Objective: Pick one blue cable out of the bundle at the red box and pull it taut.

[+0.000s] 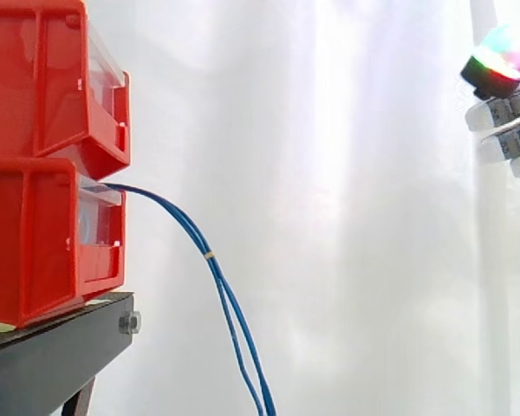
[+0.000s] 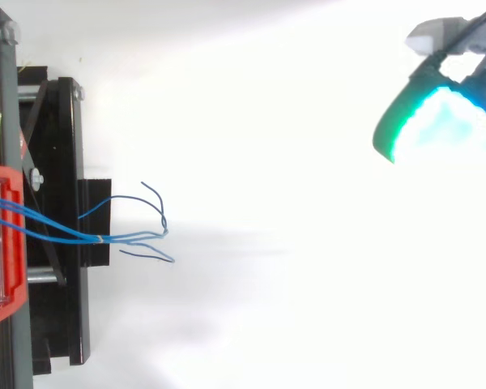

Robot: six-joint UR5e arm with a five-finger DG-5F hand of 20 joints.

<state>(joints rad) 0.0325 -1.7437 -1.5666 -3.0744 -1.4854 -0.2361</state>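
**Hand well clear of the cables, the reach not yet made.**

Side view: the hand (image 1: 513,121) hangs high at the right edge, well apart from the blue cables (image 1: 230,303). It is open. The cables leave the lower red box (image 1: 35,243) and droop close together past the black stand (image 1: 52,355). I'd approach low, below the pale tie (image 1: 209,255). Top view: beyond the tie the thin strands fan into loose, curled ends, so an outer one looks easiest to single out.
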